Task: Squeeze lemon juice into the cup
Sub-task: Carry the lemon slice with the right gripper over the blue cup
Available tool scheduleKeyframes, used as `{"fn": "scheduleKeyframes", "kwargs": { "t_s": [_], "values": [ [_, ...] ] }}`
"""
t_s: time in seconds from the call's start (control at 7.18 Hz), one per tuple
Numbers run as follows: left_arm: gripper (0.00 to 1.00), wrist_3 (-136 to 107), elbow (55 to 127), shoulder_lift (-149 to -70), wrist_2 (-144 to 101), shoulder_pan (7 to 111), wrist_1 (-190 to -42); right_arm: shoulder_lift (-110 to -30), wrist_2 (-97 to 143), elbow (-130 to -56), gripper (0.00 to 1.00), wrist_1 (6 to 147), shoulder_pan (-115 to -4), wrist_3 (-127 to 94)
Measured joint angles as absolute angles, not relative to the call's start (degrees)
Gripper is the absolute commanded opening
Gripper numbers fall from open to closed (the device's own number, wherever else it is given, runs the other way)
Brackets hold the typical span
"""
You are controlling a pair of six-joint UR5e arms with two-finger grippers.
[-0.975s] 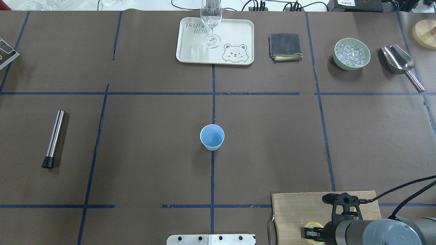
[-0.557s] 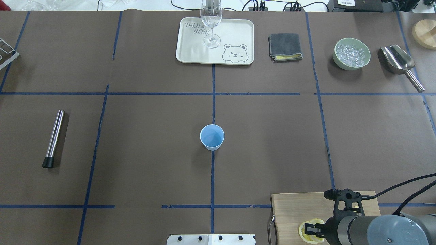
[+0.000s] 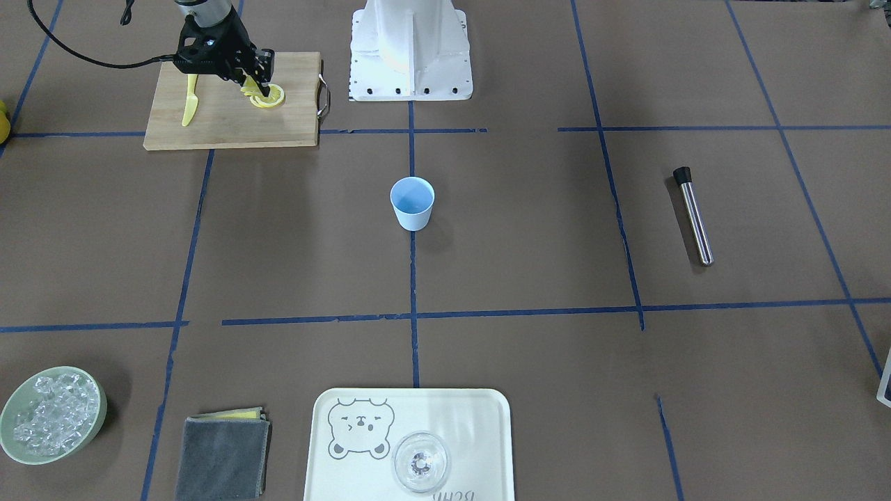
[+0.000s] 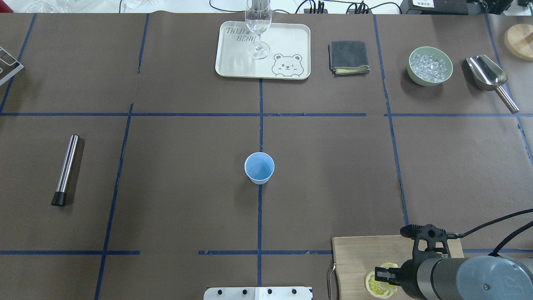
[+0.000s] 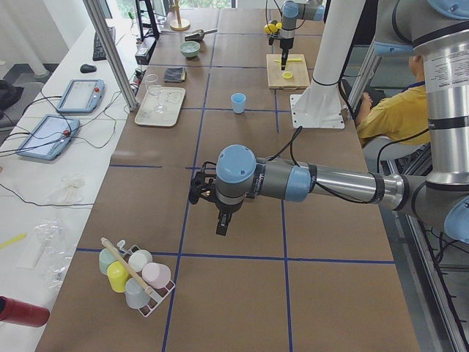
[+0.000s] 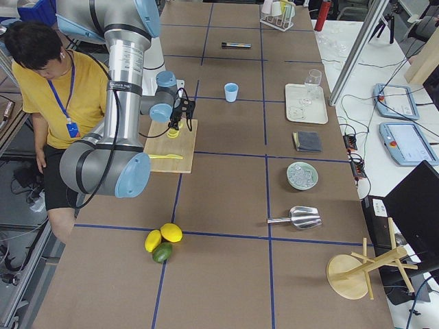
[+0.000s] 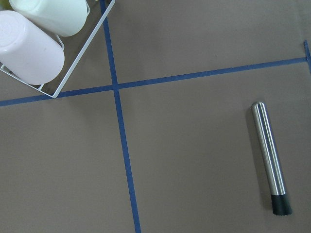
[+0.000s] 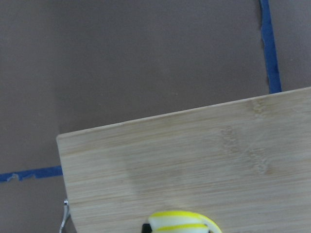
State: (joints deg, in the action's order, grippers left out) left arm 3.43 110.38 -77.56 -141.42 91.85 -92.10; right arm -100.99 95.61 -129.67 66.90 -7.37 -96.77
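The light-blue cup (image 4: pixel 259 167) stands upright at the table's middle and also shows in the front view (image 3: pixel 412 202). My right gripper (image 4: pixel 384 275) hangs over the wooden cutting board (image 4: pixel 358 258), far from the cup. It is shut on a yellow lemon slice (image 4: pixel 389 266), held edge-on just above the board; the slice's rim shows in the right wrist view (image 8: pixel 182 221). A second lemon slice (image 4: pixel 374 288) lies flat on the board under it. My left gripper (image 5: pixel 222 224) shows only in the left side view, so I cannot tell whether it is open.
A yellow plastic knife (image 3: pixel 188 104) lies on the board. A steel muddler (image 4: pixel 66 168) lies at the left. A tray (image 4: pixel 291 41) with a clear glass (image 4: pixel 258 25), a grey cloth (image 4: pixel 348 57), a green bowl of ice (image 4: pixel 430 66) and a scoop (image 4: pixel 489 77) stand along the far side.
My right gripper has lifted and shifted slightly with one lemon slice in it. A second slice now shows flat on the board beneath it.
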Motion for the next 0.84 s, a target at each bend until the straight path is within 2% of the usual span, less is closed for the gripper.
{"fn": "scheduleKeyframes", "kwargs": {
  "t_s": [0.42,0.84],
  "values": [
    [1.0,3.2,110.15,-77.6,-141.41,91.85,-92.11,-91.08,100.27,-126.77,0.4,67.87,-16.03,-96.49],
    [1.0,3.3,109.98,-77.59,-141.42,91.77,-92.11,-69.54,105.77,-114.69,0.42,74.83,-26.34,-95.82]
  ]
}}
